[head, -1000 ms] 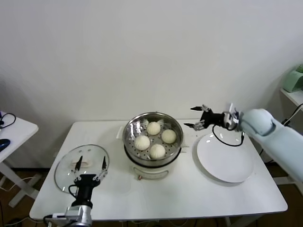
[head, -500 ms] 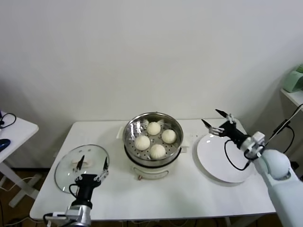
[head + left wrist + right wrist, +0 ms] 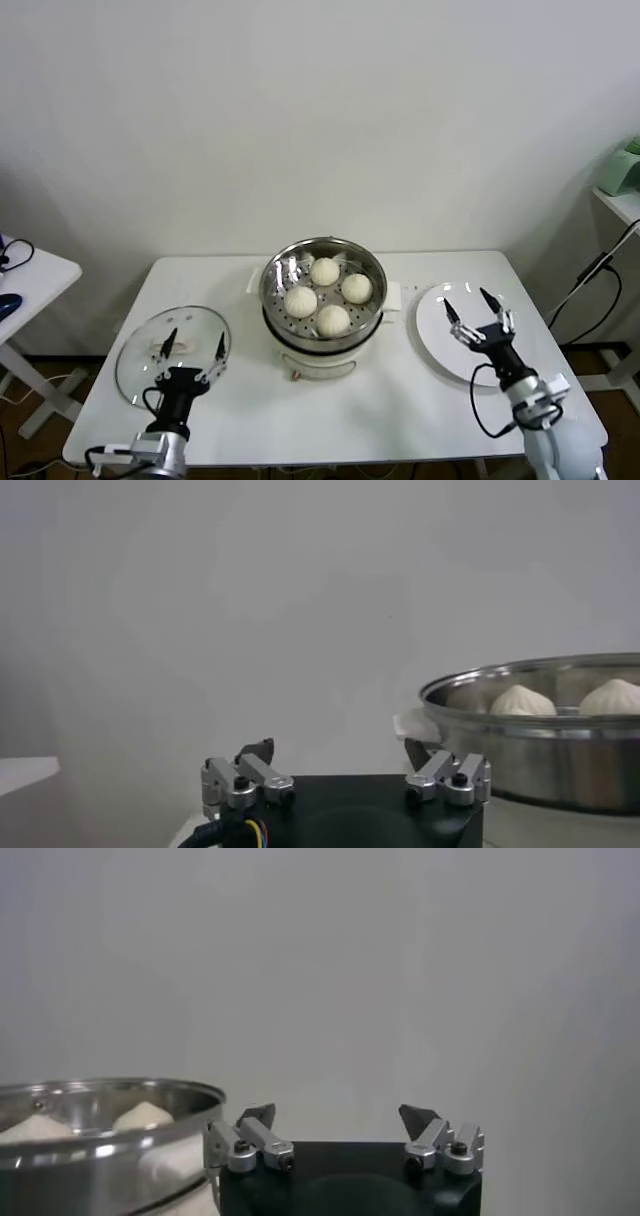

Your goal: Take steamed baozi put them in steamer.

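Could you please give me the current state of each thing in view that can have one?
Baozi: all four in the steamer.
Steamer: uncovered, loaded.
Lid: off, flat on table, left of steamer.
Plate: empty.
Left gripper: open, over lid.
Right gripper: open, over plate.

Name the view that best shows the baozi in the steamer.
Head view: all four round off-white steamed baozi sit visible inside the shiny steel steamer. Each wrist view shows only two bun tops above the rim.

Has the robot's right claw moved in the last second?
Yes. The right gripper pulled back from beside the steamer toward the robot, now over the white plate.
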